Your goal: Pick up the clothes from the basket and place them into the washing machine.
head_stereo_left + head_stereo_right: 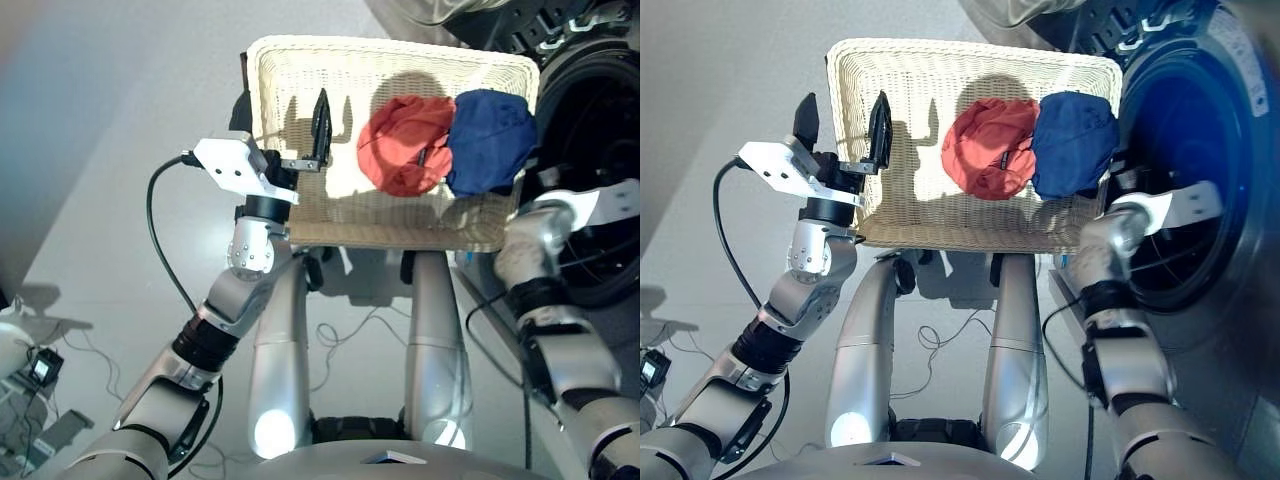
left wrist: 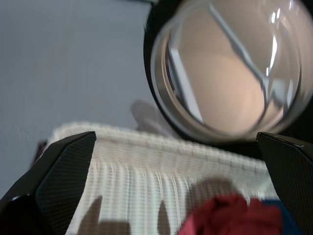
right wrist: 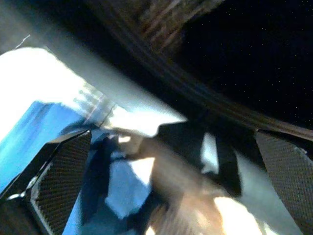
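The cream basket point(image 1: 300, 70) stands straight ahead. In its right half lie two clothes side by side, a coral red one point(image 1: 403, 145) and a navy blue one point(image 1: 490, 140), touching each other. My left gripper point(image 1: 843, 125) hangs open over the basket's left rim, one finger outside and one inside, holding nothing. The washing machine's dark porthole point(image 1: 1200, 150) opens right of the basket; its round glass door point(image 2: 230, 68) stands open behind the basket. My right gripper point(image 3: 172, 134) is open and empty at the porthole's edge, next to the navy garment.
Thin cables point(image 1: 340, 330) trail over the grey floor under the basket. Some small equipment point(image 1: 30, 370) lies at the lower left. The basket's left half point(image 1: 910, 90) holds only shadows.
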Controlling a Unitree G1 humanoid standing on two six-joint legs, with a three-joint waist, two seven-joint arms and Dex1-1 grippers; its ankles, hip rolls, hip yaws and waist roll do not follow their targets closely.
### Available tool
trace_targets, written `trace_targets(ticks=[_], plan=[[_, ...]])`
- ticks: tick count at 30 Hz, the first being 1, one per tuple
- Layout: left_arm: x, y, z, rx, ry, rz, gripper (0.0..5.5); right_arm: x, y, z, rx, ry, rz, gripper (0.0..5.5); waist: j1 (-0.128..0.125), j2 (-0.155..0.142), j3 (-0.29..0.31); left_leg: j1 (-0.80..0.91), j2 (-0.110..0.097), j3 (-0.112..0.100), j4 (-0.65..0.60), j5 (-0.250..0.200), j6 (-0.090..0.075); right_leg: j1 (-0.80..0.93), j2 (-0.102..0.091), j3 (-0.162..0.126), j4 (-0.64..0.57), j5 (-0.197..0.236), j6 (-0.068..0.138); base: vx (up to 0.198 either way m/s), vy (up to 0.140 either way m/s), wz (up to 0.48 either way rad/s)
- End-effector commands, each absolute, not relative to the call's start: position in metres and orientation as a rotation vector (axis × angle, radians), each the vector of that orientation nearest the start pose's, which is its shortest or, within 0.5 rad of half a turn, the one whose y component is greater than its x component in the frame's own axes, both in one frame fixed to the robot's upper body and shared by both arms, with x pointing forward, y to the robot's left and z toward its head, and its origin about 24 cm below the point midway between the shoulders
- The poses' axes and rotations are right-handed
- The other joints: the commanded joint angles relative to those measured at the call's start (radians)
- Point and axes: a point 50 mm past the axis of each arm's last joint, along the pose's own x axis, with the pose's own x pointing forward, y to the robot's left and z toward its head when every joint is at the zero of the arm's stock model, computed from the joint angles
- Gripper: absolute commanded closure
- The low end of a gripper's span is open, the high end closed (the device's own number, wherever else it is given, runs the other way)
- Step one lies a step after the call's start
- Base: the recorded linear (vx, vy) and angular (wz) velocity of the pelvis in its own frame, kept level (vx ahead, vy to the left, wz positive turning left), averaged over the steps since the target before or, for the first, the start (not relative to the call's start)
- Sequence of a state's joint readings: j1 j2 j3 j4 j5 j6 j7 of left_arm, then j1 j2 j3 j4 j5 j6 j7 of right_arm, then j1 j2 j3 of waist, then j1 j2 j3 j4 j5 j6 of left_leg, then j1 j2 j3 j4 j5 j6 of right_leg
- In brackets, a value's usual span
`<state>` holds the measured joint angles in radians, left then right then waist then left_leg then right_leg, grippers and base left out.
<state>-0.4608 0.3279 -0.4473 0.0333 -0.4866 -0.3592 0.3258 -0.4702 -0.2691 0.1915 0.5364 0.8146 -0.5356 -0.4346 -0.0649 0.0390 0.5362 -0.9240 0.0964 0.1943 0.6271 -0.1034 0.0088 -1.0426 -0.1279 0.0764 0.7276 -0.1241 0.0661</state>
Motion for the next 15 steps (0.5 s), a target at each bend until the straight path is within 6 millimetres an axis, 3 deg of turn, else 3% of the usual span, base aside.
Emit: trace_targets(ticks=[1,4,9,13,15], plan=[[0.302,0.097,0.159,-0.095,-0.571,-0.255,0.00,0.319,-0.173,0.123,0.369,-0.469,-0.153,0.00,0.001,-0.052,-0.016,0.063,0.046,-0.058,-0.013,-0.034,-0.072,0.097,0.002,0.028,-0.107,0.052,0.044,0.000,0.000,0.000],[0.313,0.095,0.147,0.038,-0.529,-0.256,0.00,0.310,-0.161,0.140,0.239,-0.533,-0.019,0.00,-0.014,-0.078,-0.016,0.079,0.052,-0.057,-0.020,-0.028,-0.076,0.112,0.005,0.029,-0.114,0.058,0.046,0.000,0.000,0.000],[0.329,0.087,0.138,0.107,-0.471,-0.234,0.00,0.302,-0.142,0.161,0.160,-0.630,0.076,0.00,-0.029,-0.100,-0.016,0.081,0.055,-0.057,-0.022,-0.021,-0.079,0.115,0.010,0.031,-0.118,0.065,0.050,0.000,0.000,0.000],[0.336,0.077,0.151,0.191,-0.521,-0.276,0.00,0.291,-0.125,0.181,0.024,-0.737,0.186,0.00,-0.042,-0.118,-0.016,0.086,0.061,-0.052,-0.027,-0.016,-0.082,0.117,0.015,0.036,-0.122,0.069,0.051,0.000,0.000,0.000],[0.342,0.069,0.153,0.209,-0.515,-0.280,0.00,0.285,-0.106,0.190,-0.027,-0.784,0.275,0.00,-0.053,-0.131,-0.016,0.083,0.064,-0.049,-0.024,-0.014,-0.083,0.113,0.017,0.038,-0.120,0.070,0.051,0.000,0.000,0.000]])
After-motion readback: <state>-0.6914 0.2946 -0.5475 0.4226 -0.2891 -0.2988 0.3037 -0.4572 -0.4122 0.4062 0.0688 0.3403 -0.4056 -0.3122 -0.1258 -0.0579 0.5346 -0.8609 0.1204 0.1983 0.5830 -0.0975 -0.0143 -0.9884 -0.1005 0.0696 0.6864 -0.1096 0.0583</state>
